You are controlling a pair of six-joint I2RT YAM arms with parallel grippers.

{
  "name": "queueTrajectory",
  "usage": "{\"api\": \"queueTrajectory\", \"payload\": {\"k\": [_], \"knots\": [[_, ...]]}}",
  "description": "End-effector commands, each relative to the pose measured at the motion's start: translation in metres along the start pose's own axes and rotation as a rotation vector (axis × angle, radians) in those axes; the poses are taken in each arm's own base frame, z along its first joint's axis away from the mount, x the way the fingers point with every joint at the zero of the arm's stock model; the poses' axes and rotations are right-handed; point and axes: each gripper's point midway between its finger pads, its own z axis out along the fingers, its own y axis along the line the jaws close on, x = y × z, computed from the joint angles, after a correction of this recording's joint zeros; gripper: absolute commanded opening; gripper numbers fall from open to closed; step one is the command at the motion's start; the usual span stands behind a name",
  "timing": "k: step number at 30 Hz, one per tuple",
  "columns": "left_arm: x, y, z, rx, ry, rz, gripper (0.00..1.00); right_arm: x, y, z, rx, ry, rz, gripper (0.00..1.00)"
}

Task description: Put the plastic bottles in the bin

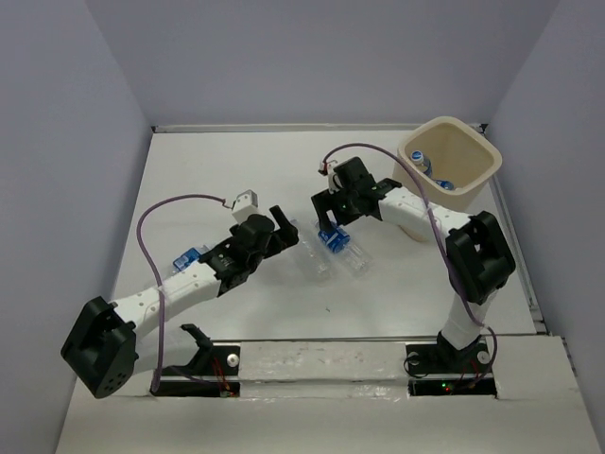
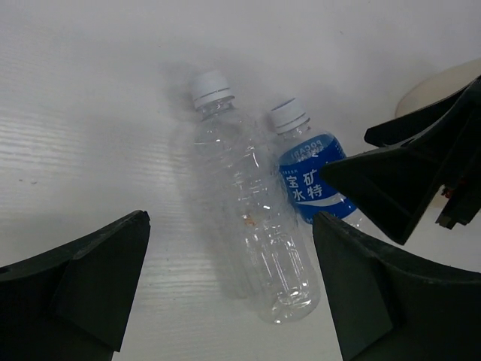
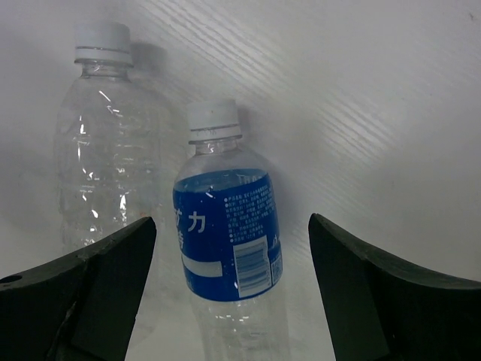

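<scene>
2 robot arms meet over a white table (image 1: 217, 170), seen from overhead and from each wrist. 2 plastic bottles lie side by side on the table, caps pointing the same way.

The right gripper (image 3: 231, 226) hangs directly above the blue-labelled bottle (image 3: 225, 233). Its 2 dark fingers (image 3: 83, 293) are spread wide, 1 on each side of the body and clear of the plastic, so nothing is held. This straddle looks like the setup for a sideways pinch across the label. The clear bottle (image 3: 105, 150), which has no label, lies just outside 1 of those fingers. It is close enough that the finger would probably have to slip into a narrow gap.

The left gripper (image 2: 229, 248) is also spread wide and empty. It hovers over the clear bottle, which lies lengthways between its fingers with the cap pointing away from the wrist. The right gripper's fingers show at the edge of the left wrist view, so the 2 tools are working close together and could bump.

A 3rd bottle (image 1: 184, 257), blue-labelled, lies behind the left gripper, beside that arm's forearm. The beige bin (image 1: 468, 197) stands behind the right gripper, past its wrist. At least 2 bottles already rest inside it. The task looks partly done, with 3 bottles left on the table.
</scene>
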Motion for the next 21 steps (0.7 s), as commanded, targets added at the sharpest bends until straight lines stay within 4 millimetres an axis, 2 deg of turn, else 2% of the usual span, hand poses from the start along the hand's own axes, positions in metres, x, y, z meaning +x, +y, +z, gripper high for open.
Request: {"api": "queueTrajectory", "payload": {"k": [1, 6, 8, 10, 12, 14, 17, 20, 21], "knots": [[-0.006, -0.010, 0.015, 0.071, 0.000, -0.013, 0.99, -0.007, 0.004, 0.017, -0.008, 0.008, -0.019, 0.88], [0.002, -0.007, 0.036, 0.104, 0.045, -0.038, 0.99, 0.004, 0.003, 0.036, -0.015, 0.053, -0.018, 0.90], [0.002, -0.008, 0.041, 0.105, 0.049, -0.033, 0.99, 0.002, 0.002, 0.040, -0.013, 0.054, -0.020, 0.90], [0.002, -0.003, 0.049, 0.084, 0.048, -0.023, 0.99, 0.002, 0.000, 0.044, -0.004, 0.058, -0.019, 0.86], [0.000, -0.001, 0.054, 0.075, 0.035, -0.021, 0.99, -0.004, -0.001, 0.043, 0.004, 0.041, -0.017, 0.74], [-0.003, -0.003, 0.062, 0.076, 0.030, -0.021, 0.99, -0.013, -0.001, 0.037, 0.011, 0.011, -0.014, 0.65], [0.004, -0.003, 0.073, 0.066, 0.059, -0.003, 0.99, -0.026, -0.002, 0.022, 0.031, -0.036, -0.019, 0.49], [0.011, -0.002, 0.083, 0.062, 0.082, 0.002, 0.99, -0.039, -0.003, 0.003, 0.050, -0.087, -0.024, 0.46], [0.013, -0.002, 0.085, 0.063, 0.089, 0.001, 0.99, -0.039, -0.004, 0.003, 0.054, -0.087, -0.023, 0.46]]}}
